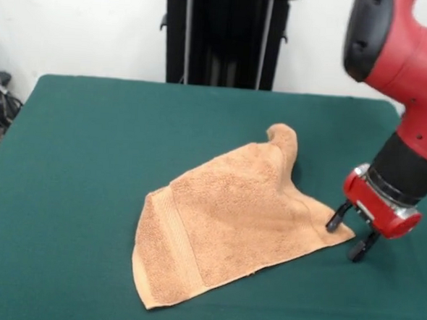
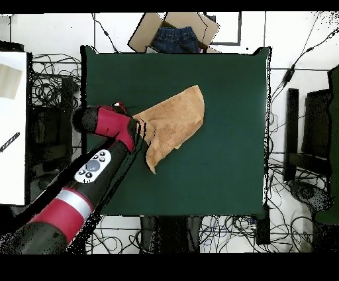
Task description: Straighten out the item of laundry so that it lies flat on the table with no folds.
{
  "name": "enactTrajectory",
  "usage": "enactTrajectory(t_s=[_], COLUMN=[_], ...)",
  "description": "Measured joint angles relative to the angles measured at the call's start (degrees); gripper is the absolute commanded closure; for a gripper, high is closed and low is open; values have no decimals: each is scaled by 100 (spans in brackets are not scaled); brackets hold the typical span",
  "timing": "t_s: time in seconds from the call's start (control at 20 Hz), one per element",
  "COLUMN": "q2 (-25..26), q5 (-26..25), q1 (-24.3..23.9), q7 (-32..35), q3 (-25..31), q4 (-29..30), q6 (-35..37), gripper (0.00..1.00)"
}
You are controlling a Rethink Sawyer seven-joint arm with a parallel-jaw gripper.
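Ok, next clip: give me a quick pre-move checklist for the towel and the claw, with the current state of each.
1. Towel lies flat with no folds: not ok. It forms a rough triangle, with a bunched peak standing up at its far side.
2. Claw is at a towel corner: ok. It sits at the pointed corner, fingers apart, one on each side of the tip.
3. Claw has hold of the cloth: no. The fingers look open and no fabric is lifted.
4. Towel is wholly on the table: ok, well inside every edge.
5. Room to pull the corner outward: ok. Green tabletop lies beyond the claw.
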Motion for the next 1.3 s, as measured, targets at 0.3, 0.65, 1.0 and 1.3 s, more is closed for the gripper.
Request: enactTrajectory(t_s=[0.3,0.65,1.0,1.3], q2=[-442,-672,-665,-597], q5=[108,265,265,266], q1=[-439,-546,-446,-236], q7=[0,0,0,0], q3=[766,1514,1695,1697], q4=[137,20,-262,-644], q6=[-243,-944,-1003,-1000], gripper=[0,0,0,0])
